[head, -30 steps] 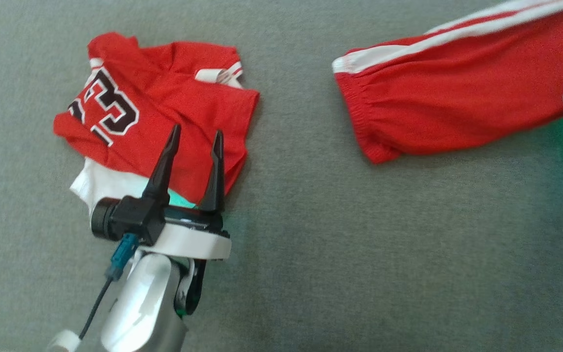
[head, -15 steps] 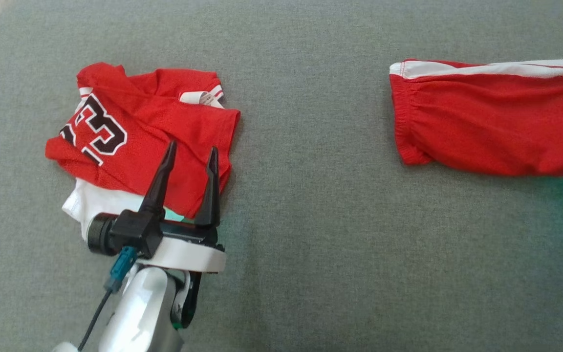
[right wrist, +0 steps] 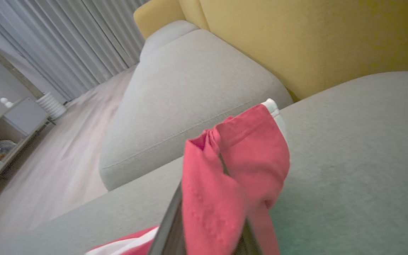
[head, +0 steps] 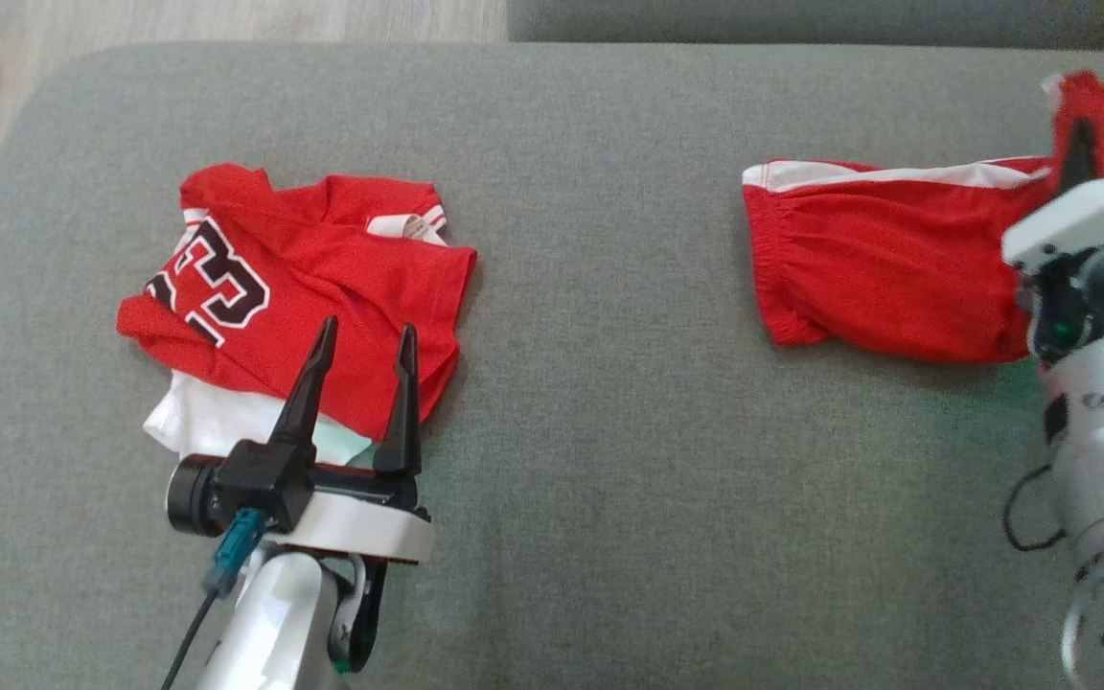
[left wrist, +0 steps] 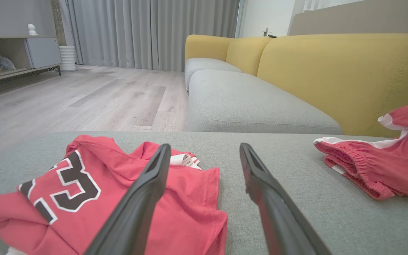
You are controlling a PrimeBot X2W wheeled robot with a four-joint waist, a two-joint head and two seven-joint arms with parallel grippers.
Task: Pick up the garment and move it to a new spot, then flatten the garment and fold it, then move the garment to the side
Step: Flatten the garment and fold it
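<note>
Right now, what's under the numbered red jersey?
White fabric sticks out from under the red jersey at its near edge, on the grey cushion. How far it runs underneath is covered.

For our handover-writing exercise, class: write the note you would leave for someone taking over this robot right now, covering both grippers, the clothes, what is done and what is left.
Grippers: the left gripper is open and empty, poised above the edge of the red jersey. The right gripper is shut on one end of the red shorts and holds that end raised.
Things: the rest of the shorts lies on the right of the grey cushion. The jersey is crumpled on the left.
Done: shorts gripped.
Left: set them down, flatten, fold, move aside.
</note>
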